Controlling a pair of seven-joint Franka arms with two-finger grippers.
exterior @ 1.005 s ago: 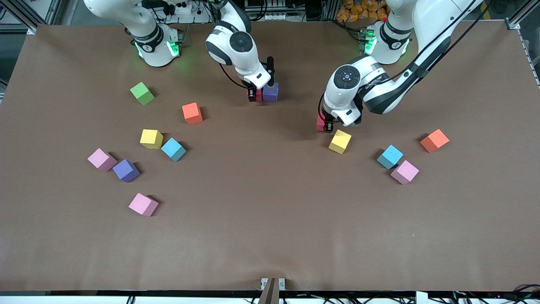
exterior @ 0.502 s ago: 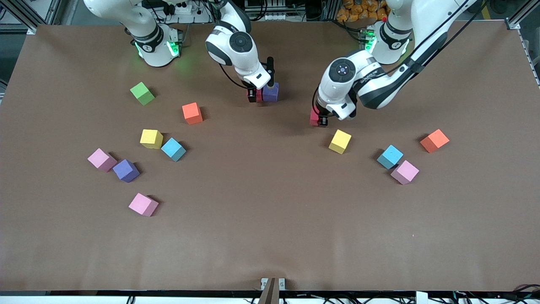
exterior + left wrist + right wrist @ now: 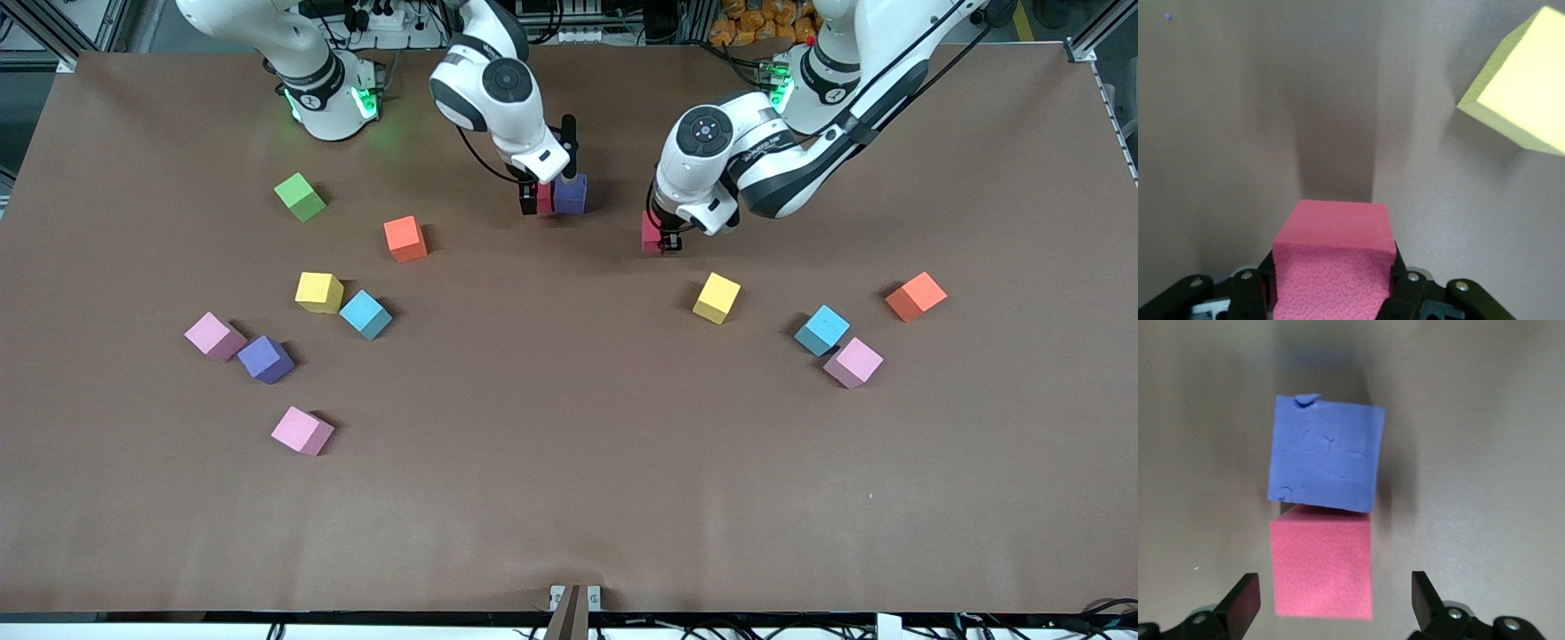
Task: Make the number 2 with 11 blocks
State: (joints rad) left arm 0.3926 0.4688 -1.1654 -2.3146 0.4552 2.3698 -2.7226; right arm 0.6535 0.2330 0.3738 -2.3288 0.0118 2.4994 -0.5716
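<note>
A: The right gripper (image 3: 544, 191) is spreading its jaws wide over a red block (image 3: 1321, 563) that is sitting tight against a purple block (image 3: 571, 194) near the robots' bases, probably the start of the number 2.

B: And the left gripper (image 3: 662, 238) is clamping a second red block (image 3: 1335, 257) above the table, likely heading for that pair. The other blocks are lying scattered, nearer the camera.

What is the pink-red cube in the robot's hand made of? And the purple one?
The red cube clamped in the left gripper looks like matte foam: its face shows a pebbly, cell-like texture and no shine. The purple cube also looks like soft foam, probably: it is dull, with shallow creases and a small nick at one corner.
</note>
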